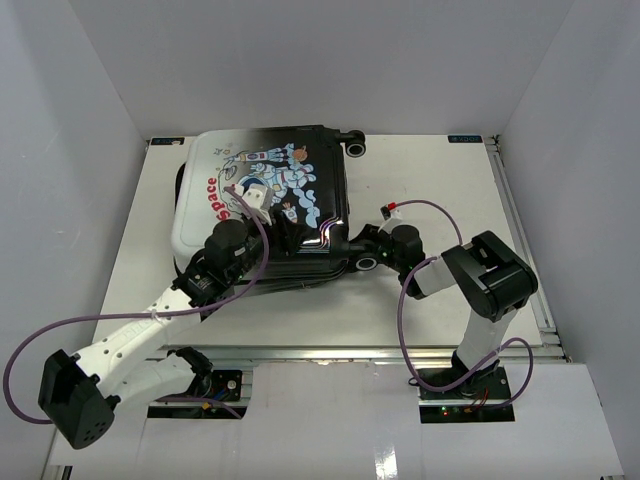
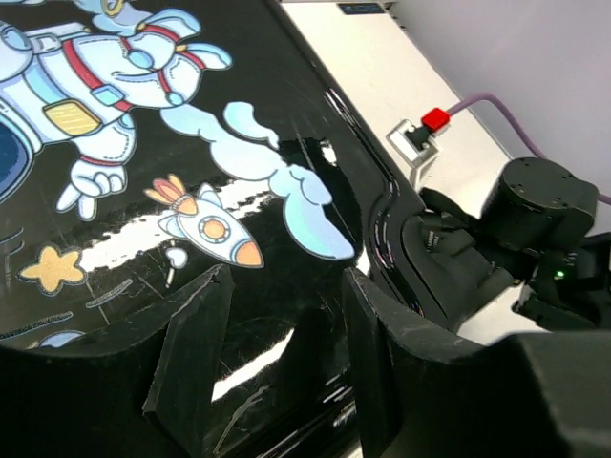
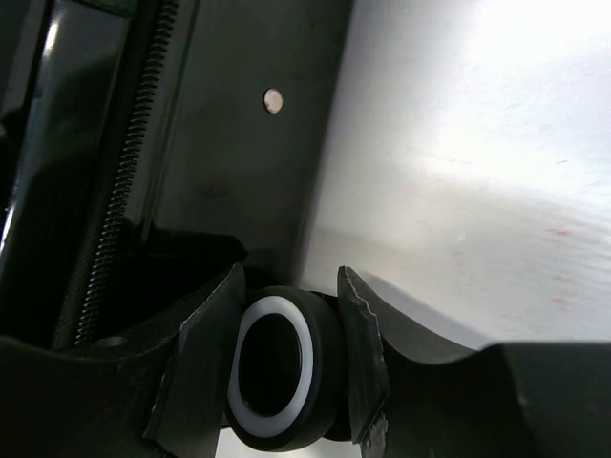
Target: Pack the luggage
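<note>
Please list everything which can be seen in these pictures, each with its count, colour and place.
suitcase: one, black fading to white, astronaut print, lid down, flat on the table's left half.
wheels: two seen, black, the near one with a white ring, at the suitcase's right corners.
table: one, white, under everything.
walls: white, on three sides of the table.
cables: two, purple, one along each arm.
arms: two, white and black, bases at the near edge.
left gripper: one, black, open, over the printed shell.
right gripper: one, black, fingers either side of the near wheel; contact unclear.
</note>
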Tool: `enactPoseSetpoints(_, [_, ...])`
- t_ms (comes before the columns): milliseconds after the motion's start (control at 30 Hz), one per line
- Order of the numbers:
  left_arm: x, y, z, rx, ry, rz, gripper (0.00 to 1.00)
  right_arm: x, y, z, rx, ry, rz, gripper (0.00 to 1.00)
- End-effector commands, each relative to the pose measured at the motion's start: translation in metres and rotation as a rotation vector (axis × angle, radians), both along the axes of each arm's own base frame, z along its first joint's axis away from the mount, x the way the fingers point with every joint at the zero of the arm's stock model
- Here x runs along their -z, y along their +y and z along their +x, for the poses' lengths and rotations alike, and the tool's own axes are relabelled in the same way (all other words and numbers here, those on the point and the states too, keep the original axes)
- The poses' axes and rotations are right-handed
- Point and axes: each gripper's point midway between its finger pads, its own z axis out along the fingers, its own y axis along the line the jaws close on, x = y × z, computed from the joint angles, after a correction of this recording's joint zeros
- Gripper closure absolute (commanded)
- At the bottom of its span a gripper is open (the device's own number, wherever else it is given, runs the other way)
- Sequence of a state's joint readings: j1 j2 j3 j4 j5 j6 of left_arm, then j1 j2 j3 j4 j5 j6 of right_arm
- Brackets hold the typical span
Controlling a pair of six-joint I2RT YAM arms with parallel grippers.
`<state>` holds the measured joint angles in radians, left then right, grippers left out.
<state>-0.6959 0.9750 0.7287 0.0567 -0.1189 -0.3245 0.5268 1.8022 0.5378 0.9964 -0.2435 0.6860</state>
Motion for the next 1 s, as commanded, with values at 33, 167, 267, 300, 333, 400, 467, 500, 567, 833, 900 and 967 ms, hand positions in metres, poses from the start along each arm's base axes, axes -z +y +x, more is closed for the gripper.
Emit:
enactPoseSetpoints(33, [0.016, 0.064, -0.004, -0.309, 0.063, -0.024, 0.71, 0.024, 0.025, -0.038, -0.153, 0.102, -0.058, 0.51])
enactPoseSetpoints(167, [-0.031, 0.144, -0.019, -0.658, -0.027, -0.162, 0.92, 0.021, 0.030, -0.030, -0.154, 0.092, -0.058, 0.51])
enactPoseSetpoints(267, [-0.048, 0.175, -0.037, -0.781, -0.039, -0.388, 0.94, 0.025, 0.033, -0.027, -0.159, 0.105, -0.051, 0.51])
enactPoseSetpoints(300, [-0.048, 0.179, -0.042, -0.785, -0.043, -0.423, 0.99, 0.025, 0.035, -0.026, -0.165, 0.106, -0.047, 0.51])
enactPoseSetpoints(333, [-0.041, 0.183, -0.047, -0.798, -0.022, -0.403, 1.00, 0.026, 0.036, -0.025, -0.171, 0.107, -0.045, 0.51])
enactPoseSetpoints(400, [-0.026, 0.193, -0.055, -0.842, 0.041, -0.364, 1.00, 0.027, 0.039, -0.022, -0.182, 0.110, -0.040, 0.51])
enactPoseSetpoints(467, [-0.011, 0.199, -0.064, -0.885, 0.126, -0.317, 1.00, 0.027, 0.041, -0.019, -0.189, 0.116, -0.037, 0.51])
enactPoseSetpoints(500, [-0.002, 0.195, -0.064, -0.884, 0.176, -0.306, 1.00, 0.027, 0.041, -0.017, -0.188, 0.115, -0.038, 0.51])
enactPoseSetpoints(567, [0.022, 0.170, -0.066, -0.808, 0.307, -0.308, 1.00, 0.025, 0.040, -0.014, -0.181, 0.107, -0.038, 0.51])
enactPoseSetpoints(833, [0.109, 0.117, -0.046, -0.737, 0.512, -0.249, 1.00, 0.015, 0.034, -0.013, -0.163, 0.080, -0.052, 0.51])
enactPoseSetpoints(900, [0.115, 0.123, -0.040, -0.790, 0.495, -0.234, 1.00, 0.014, 0.031, -0.011, -0.147, 0.072, -0.068, 0.51])
enactPoseSetpoints(967, [0.115, 0.127, -0.036, -0.822, 0.471, -0.240, 1.00, 0.015, 0.030, -0.010, -0.141, 0.071, -0.074, 0.51])
